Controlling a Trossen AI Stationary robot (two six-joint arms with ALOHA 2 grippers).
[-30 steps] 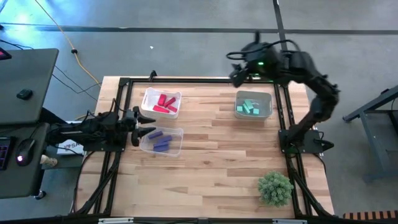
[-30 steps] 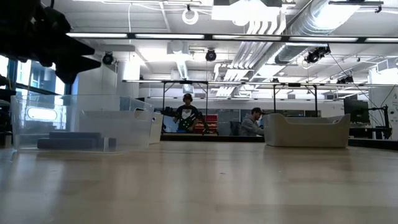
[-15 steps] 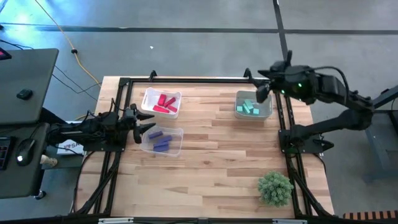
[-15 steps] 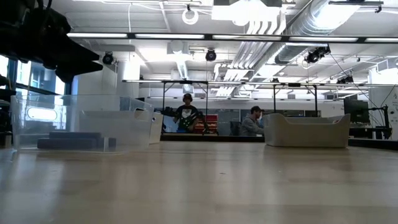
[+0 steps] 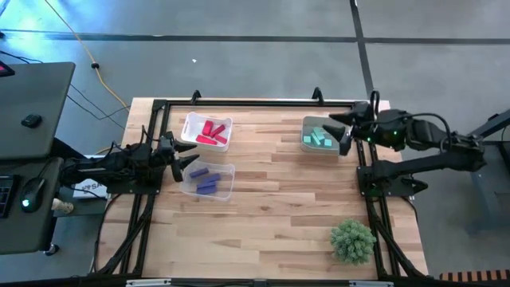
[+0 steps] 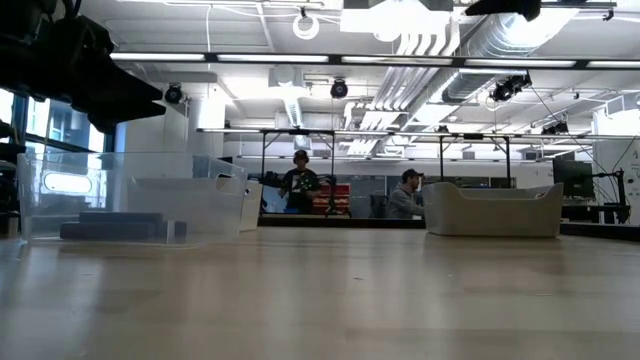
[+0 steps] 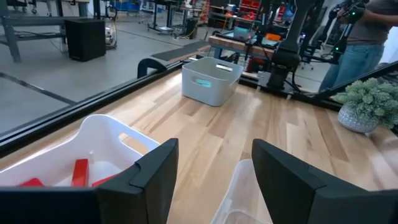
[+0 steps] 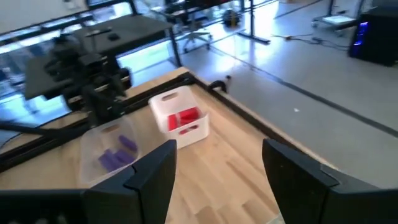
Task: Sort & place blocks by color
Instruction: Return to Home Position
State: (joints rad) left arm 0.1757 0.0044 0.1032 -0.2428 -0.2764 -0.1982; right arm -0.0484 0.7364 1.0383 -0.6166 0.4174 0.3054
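The blocks lie sorted in three bins on the table (image 5: 279, 203). The red blocks (image 5: 212, 132) are in the white bin (image 5: 190, 124) near the far left corner. Just in front of it, the purple blocks (image 5: 204, 179) lie in the clear bin (image 5: 225, 190). The teal blocks (image 5: 321, 137) are in the grey bin (image 5: 307, 125) at the far right. There seem to be three or four to a bin, though the high view is too coarse to count them surely.

The left pincer (image 5: 187, 163) hangs above bin height at the table's left edge, beside the near corner of the white bin and the far corner of the clear bin. Its fingers are spread wide and hold nothing.

The right pincer (image 5: 340, 133) hangs at the right rim of the grey bin and points across the table toward the other two bins. Its fingers are also spread wide and empty.

A plant (image 5: 352, 241) stands near the front right corner, well apart from the bins. In the low view two people (image 6: 301, 185) show in the room far behind the table.
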